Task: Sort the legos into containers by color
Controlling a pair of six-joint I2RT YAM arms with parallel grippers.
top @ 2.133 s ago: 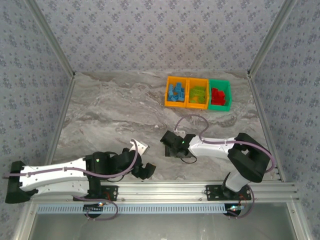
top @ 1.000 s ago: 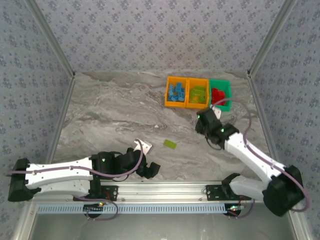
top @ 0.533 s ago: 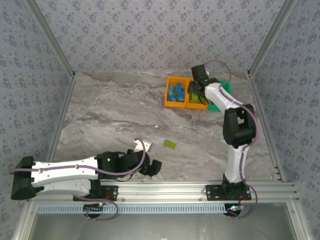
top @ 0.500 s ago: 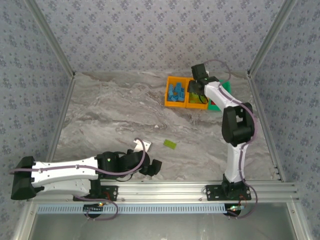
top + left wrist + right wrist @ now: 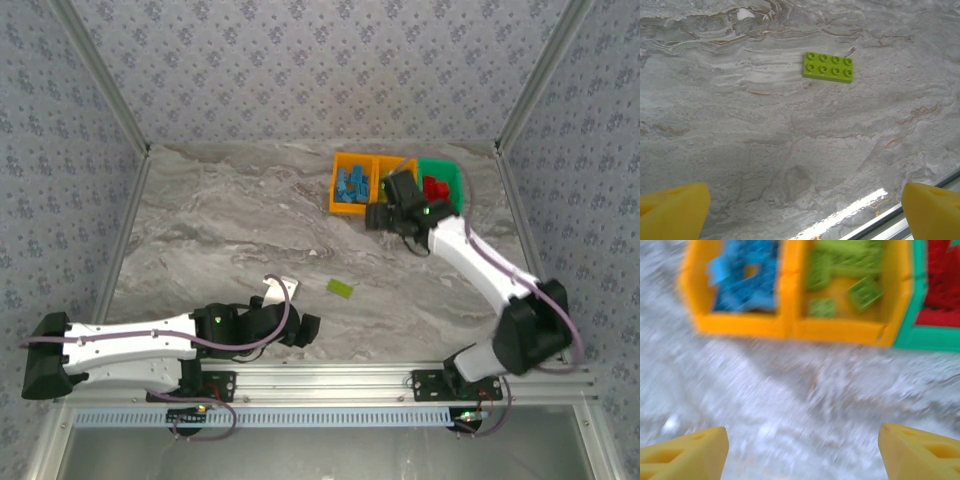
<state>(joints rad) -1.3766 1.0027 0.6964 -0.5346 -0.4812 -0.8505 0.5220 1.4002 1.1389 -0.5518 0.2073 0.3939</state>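
- Lime brick (image 5: pixel 828 67) lies ahead of the open, empty left claw (image 5: pixel 802 209), its long axis running finger to finger.
- Right claw (image 5: pixel 800 452), also open, is by the bins (image 5: pixel 750 326), farther off.

Robot lab test cell: marble-look tabletop (image 5: pixel 230 230) boxed by patterned wall panels (image 5: pixel 320 70), aluminium rail (image 5: pixel 340 378) frame, slotted cable duct (image 5: pixel 300 417) at front

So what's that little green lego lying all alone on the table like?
The lime green lego is a low, flat rectangular brick of shiny plastic with eight round studs on top, in two rows of four. It lies flat, studs up, on the grey marbled table. Nothing but the table touches it.
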